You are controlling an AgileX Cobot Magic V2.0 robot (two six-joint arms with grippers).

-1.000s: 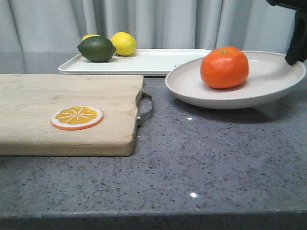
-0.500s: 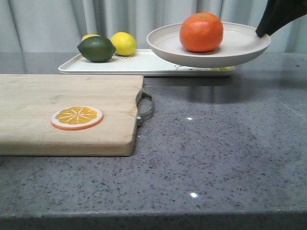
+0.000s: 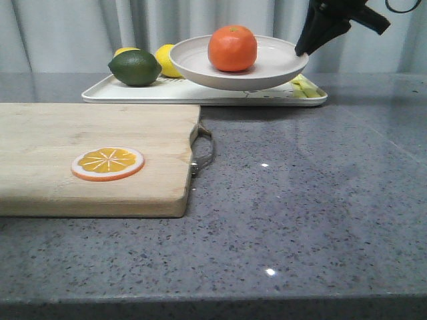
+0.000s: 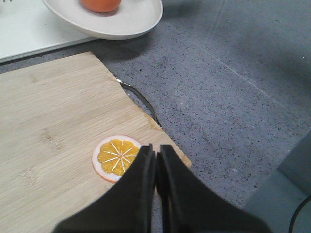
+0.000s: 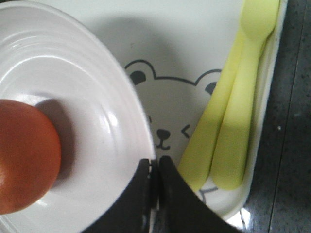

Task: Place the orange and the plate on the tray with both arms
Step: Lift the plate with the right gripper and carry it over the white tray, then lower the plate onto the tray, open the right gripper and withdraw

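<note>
Pinched tight on the rim, the right gripper [image 5: 154, 167] carries the stiff plate [image 3: 237, 70] above the tray [image 3: 133, 92], where the round orange [image 3: 232, 48] could roll, while the left gripper [image 4: 155, 160] hangs closed and empty.

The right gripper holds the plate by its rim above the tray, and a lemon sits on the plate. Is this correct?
Not quite. The right gripper holds the plate above the tray, but the front view shows the orange on it.
</note>
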